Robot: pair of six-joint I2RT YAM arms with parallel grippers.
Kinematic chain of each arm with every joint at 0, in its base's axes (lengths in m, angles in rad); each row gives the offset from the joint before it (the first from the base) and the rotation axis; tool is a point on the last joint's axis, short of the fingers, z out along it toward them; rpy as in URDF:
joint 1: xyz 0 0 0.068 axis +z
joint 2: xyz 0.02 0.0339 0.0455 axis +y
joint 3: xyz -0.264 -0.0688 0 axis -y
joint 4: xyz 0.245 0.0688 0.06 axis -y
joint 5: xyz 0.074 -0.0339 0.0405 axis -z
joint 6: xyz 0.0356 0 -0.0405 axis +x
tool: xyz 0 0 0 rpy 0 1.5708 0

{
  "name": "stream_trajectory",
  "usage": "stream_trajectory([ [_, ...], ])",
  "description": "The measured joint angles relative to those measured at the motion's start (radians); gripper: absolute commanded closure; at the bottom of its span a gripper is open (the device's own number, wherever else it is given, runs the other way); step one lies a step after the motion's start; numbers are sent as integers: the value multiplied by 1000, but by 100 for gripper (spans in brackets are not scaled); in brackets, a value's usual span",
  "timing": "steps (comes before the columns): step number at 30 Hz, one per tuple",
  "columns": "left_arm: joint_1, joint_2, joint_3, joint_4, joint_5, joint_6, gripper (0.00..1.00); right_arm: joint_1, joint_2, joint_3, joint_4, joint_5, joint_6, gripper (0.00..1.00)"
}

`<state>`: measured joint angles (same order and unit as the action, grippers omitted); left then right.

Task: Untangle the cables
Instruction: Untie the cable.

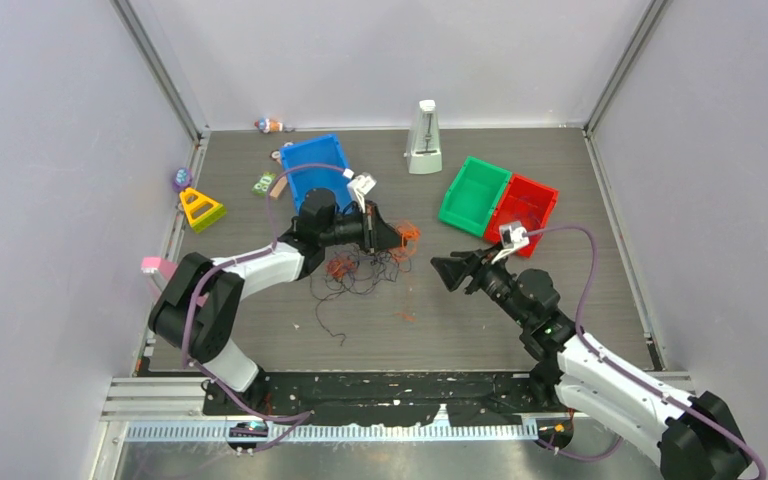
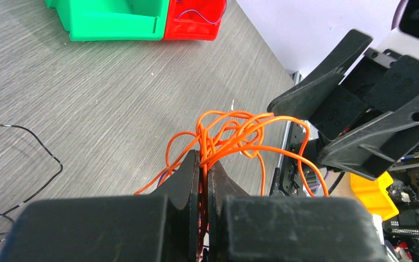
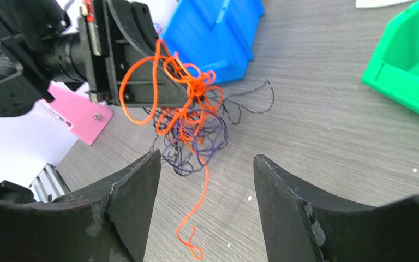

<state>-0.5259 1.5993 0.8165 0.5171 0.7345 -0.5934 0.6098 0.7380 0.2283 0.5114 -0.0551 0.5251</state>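
Observation:
The cables are thin orange, dark purple and black strands. My left gripper is shut on a loop bundle of orange cables, held a little above the table; its fingertips pinch the strands. From that bundle orange and purple strands hang to a tangled clump on the table. One orange tail trails toward my right gripper. That gripper is open and empty, facing the clump from the right, a short gap away. Black strands lie loose in front of the clump.
A blue bin stands behind the left gripper. A green bin and a red bin with a strand inside sit at the back right. A white metronome-like object, a yellow triangle and small toys lie at the back.

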Motion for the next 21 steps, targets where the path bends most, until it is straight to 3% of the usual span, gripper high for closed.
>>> stream_trajectory([
  [8,4,0,-10,42,16,-27,100,0,81,-27,11,1,7,42],
  [15,4,0,-21,63,30,-28,100,16,272,26,73,-42,34,43],
  [21,4,-8,-21,48,26,-9,100,29,290,93,120,-63,40,43],
])
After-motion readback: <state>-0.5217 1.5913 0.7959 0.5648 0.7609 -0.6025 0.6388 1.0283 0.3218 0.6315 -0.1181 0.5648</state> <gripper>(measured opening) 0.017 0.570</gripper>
